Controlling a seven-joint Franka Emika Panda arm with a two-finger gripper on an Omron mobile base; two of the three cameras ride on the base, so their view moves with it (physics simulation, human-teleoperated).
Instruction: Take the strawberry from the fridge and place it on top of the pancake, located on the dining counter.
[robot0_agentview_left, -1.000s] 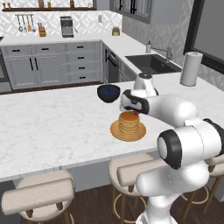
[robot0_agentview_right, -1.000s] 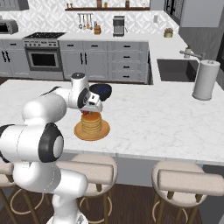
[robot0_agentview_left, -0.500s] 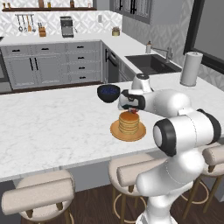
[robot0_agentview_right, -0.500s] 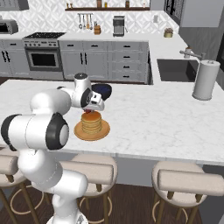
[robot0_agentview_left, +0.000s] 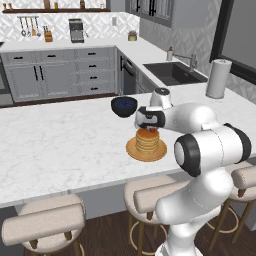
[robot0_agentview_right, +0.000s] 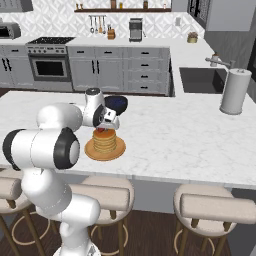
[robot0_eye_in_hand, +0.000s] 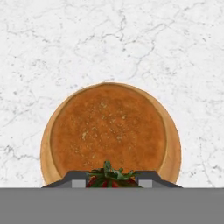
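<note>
Dining counter (robot0_agentview_left: 65, 145), white marble, runs across both base views; beige stools (robot0_agentview_right: 217, 209) tucked along its near edge. Sink counter (robot0_agentview_left: 170, 70) behind, paper towel roll (robot0_agentview_right: 234, 91) at its end.

Arm has shifted slightly over the last second: hand eased a little lower, wrist still directly above the stack. Reads as the final approach before release.

Plate (robot0_eye_in_hand: 174, 144), orange-brown, sits on the counter just beside the dark blue bowl (robot0_agentview_left: 123, 106). Pancake (robot0_eye_in_hand: 109, 131) stack on it, top bare, nothing placed yet.

Gripper (robot0_eye_in_hand: 111, 180) hovers just over the stack, jaws clenched on the strawberry (robot0_eye_in_hand: 110, 178); green leaf crown and a sliver of red show between the tips. In the right base view a red speck shows under the hand (robot0_agentview_right: 103, 129).

Hard to tell: gap between fruit and pancake top; most of the fruit is cut off at the hand view's lower edge. The strawberry shows under the hand in the left base view.
</note>
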